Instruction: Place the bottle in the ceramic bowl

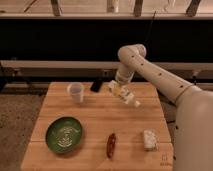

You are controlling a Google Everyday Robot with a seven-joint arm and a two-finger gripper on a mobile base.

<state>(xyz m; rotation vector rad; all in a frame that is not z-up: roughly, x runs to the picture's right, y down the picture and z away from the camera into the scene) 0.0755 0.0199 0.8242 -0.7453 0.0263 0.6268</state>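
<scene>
Single camera view of the transport step. Your tool [118, 89] hangs above the far side of the worktop [95, 117], at the end of the white arm that reaches in from the right, and it is pinching the bottle [125, 95] near its upper end. The bottle hangs tilted, its small white cap pointing down and to the right of the tool, and it appears clear of the worktop, though contact at the cap end cannot be ruled out from this angle. The ceramic bowl [64, 134] sits well apart from the tool, down toward the near left corner, with its green hollow open and nothing inside. A translucent cup [76, 92] stands upright to the left of the tool, near it; a small dark object [96, 85] lies just left of the tool at the far edge. A red item [111, 145] lies nearer the camera, below the tool, and a pale block [149, 139] lies below and to the right. Judged from this layout, the grasp is made and the carry is in hand; placement is not yet done. Your next move calls for carrying the bottle toward the near left, passing on the near side of the cup, high enough to clear the bowl's rim, then lowering over the bowl's centre before letting go.
</scene>
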